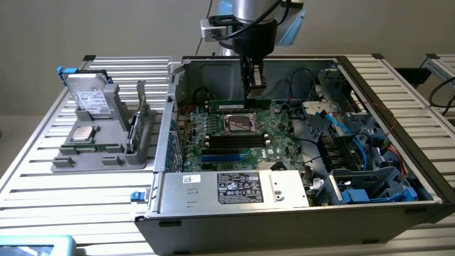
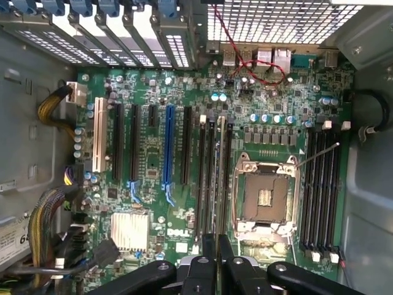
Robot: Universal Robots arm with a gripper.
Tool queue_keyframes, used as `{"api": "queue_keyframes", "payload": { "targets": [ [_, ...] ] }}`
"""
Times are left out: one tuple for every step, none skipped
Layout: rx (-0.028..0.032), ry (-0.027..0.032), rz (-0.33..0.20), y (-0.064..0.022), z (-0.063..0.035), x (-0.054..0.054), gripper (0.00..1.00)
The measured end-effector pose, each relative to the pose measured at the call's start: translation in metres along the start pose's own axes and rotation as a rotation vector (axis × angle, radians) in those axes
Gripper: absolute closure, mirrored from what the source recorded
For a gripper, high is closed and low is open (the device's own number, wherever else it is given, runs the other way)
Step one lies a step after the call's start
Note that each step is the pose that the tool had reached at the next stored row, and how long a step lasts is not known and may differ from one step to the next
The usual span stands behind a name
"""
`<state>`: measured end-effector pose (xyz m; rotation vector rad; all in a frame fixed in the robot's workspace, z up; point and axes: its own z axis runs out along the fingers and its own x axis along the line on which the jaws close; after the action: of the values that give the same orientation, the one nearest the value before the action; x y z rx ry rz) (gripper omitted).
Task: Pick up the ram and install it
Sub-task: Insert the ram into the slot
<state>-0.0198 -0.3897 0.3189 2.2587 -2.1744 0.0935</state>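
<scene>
Gripping the ram (image 1: 227,103), the gripper (image 1: 254,94) hangs inside the open case (image 1: 284,230).

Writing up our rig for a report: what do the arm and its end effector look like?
Silver round arm with a pale-blue cap, black cables and a small pale box; slim black end effector with rounded links.

An open computer case (image 1: 284,229) lay on a slatted metal table (image 1: 71,202), its green motherboard (image 1: 195,133) exposed with an open CPU socket (image 1: 240,124) and a labelled power supply (image 1: 238,188) along its near wall. At the exterior view's left, a grey fixture (image 1: 106,157) held a hard drive (image 1: 91,100). A finned silver heatsink (image 2: 131,230) sat on the board near a blue expansion slot (image 2: 168,144), and a red wire (image 2: 245,61) looped by the rear ports (image 2: 276,58).
</scene>
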Motion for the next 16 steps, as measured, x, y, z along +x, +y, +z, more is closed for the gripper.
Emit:
{"api": "queue_keyframes", "payload": {
  "targets": [
    [0.0005, 0.0000, 0.000, 0.0001, 0.0017, 0.000, 0.87],
    [0.0010, -0.0001, 0.000, 0.0001, 0.0035, 0.000, 0.87],
    [0.0015, -0.0001, 0.000, 0.0002, 0.0053, 0.000, 0.87],
    [0.0019, 0.0001, 0.000, 0.0003, 0.0070, 0.000, 0.87],
    [0.0022, 0.0001, 0.001, 0.0004, 0.0088, 0.000, 0.87],
    [0.0025, 0.0000, 0.001, 0.0004, 0.0107, -0.001, 0.87],
    [0.0028, 0.0000, 0.002, 0.0005, 0.0125, -0.001, 0.87],
    [0.0030, 0.0000, 0.002, 0.0005, 0.0142, -0.001, 0.87],
    [0.0033, 0.0001, 0.003, 0.0006, 0.0162, -0.001, 0.87],
    [0.0036, 0.0002, 0.003, 0.0007, 0.0179, -0.001, 0.87],
    [0.0040, 0.0002, 0.003, 0.0007, 0.0197, -0.001, 0.87],
    [0.0044, 0.0002, 0.004, 0.0008, 0.0216, -0.001, 0.87],
    [0.0049, 0.0002, 0.004, 0.0009, 0.0234, -0.001, 0.87],
    [0.0052, 0.0002, 0.004, 0.0010, 0.0252, -0.001, 0.87],
    [0.0058, 0.0003, 0.004, 0.0010, 0.0270, -0.001, 0.87],
    [0.0064, 0.0004, 0.005, 0.0011, 0.0287, -0.001, 0.87]
  ]
}}
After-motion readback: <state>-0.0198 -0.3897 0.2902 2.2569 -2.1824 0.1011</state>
